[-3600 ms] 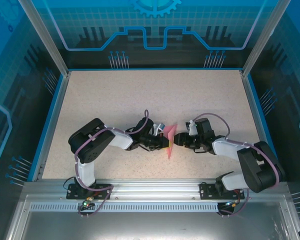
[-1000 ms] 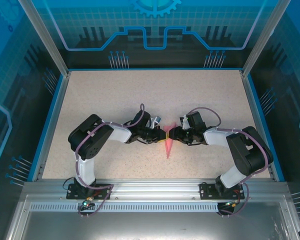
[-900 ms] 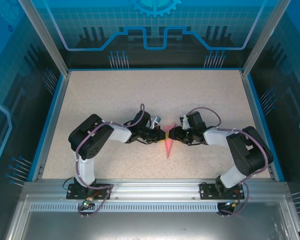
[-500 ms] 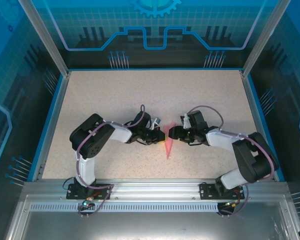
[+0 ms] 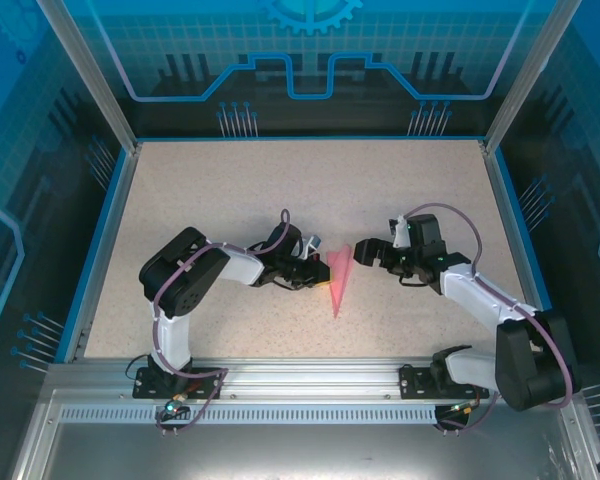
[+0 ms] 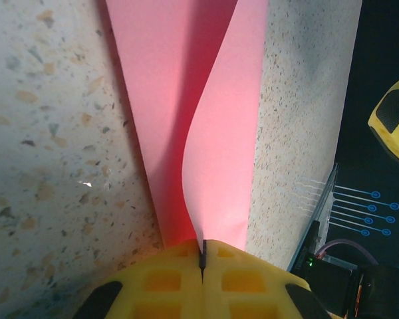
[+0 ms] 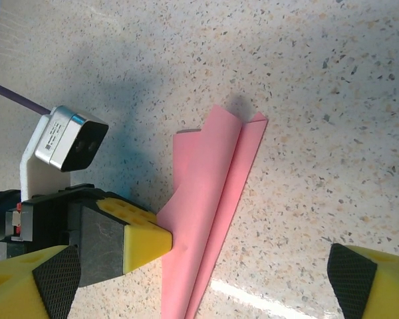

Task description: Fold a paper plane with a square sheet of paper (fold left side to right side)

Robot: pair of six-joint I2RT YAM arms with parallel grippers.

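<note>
The square sheet of paper is folded into a slim, pointed salmon-pink paper plane (image 5: 338,282) lying mid-table, tip toward the near edge. My left gripper (image 5: 319,272) is shut on its left flap. In the left wrist view the yellow fingers (image 6: 166,279) pinch the raised flap of the paper plane (image 6: 219,113). My right gripper (image 5: 364,254) stands open just right of the plane, clear of it. In the right wrist view the paper plane (image 7: 209,193) lies between the wide-spread fingers of the right gripper (image 7: 199,282), and the left gripper (image 7: 156,240) touches the plane's left edge.
A speckled beige table (image 5: 280,190) with a blue raised rim (image 5: 108,220) carries everything. A metal rail (image 5: 300,375) with both arm bases runs along the near edge. Bare surface stretches behind the arms.
My right gripper has opened, let go of the plane and drawn back to the right. The left gripper stays shut on the paper, which now rests a little flatter.
</note>
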